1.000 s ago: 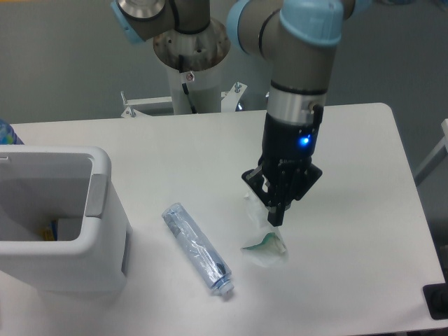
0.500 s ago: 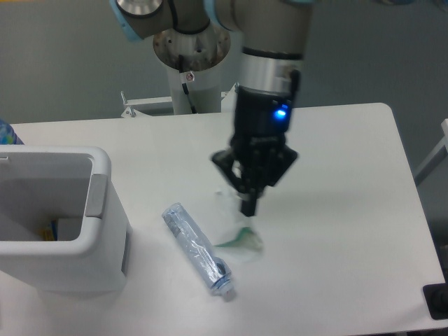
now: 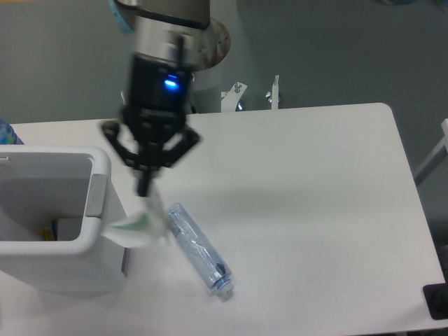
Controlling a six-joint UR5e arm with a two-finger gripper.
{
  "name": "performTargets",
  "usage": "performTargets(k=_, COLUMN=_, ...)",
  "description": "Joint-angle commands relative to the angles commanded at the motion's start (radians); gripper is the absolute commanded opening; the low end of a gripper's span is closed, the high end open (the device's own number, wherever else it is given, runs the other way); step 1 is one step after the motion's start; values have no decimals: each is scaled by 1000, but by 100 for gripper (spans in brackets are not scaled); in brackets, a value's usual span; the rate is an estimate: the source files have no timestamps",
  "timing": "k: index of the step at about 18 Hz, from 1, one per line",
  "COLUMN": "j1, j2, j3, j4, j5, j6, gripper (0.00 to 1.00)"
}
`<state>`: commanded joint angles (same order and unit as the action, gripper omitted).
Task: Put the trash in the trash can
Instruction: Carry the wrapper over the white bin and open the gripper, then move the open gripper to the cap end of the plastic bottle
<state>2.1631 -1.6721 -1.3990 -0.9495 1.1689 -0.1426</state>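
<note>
— What's it carrying?

— The crumpled paper (image 3: 136, 227). White, creased, with a greenish streak of print across it. It's blurred, but it hangs from the gripper (image 3: 144, 187), whose fingers are pinched together on its top edge.

— Where is it, exactly?

— Just at the right-hand rim of the trash can (image 3: 98, 183), over the corner nearest the bottle. Whether it's touching the rim I can't tell through the blur.

— And a second ago?

— It was far over to the right, held well above the table (image 3: 315, 210) right of the bottle. Half a second ago the arm had carried it partway left, near the bottle's cap end. Now the arm has swept clear across to the bin and the paper has gone with it. The bottle hasn't budged.

— The bottle looks how?

— The plastic bottle (image 3: 198, 248) is clear, bluish, crushed along its length, lying flat and slanted, with its cap end toward the front edge of the table. It's just right of the can, not touching it.

— So, counting?

— Two pieces of trash: one paper, one bottle. One bin, big, boxy and white with a thick rounded rim, something small and yellowish down inside it. One arm, one gripper.
</note>
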Motion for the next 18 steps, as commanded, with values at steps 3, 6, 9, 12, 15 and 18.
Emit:
performTargets(k=3, j1=-61, j2=9, j3=-25, j4=0, j5=2, j6=0, gripper=0)
performTargets(k=6, j1=-120, j2=9, j3=-32, j4=0, j5=6, j6=-6, gripper=0)
performTargets(k=9, j1=-143, j2=6, j3=-74, j4=2, j5=5, j6=-8, gripper=0)
performTargets(k=12, j1=-146, j2=-1, j3=-95, j4=8, j5=8, j6=5, gripper=42)
performTargets(k=15, j1=-144, j2=0, j3=-94, j4=11, j5=41, j6=11, gripper=91)
performTargets(k=18, j1=-144, j2=2, j3=-87, j4=2, j5=121, j6=9, gripper=100)
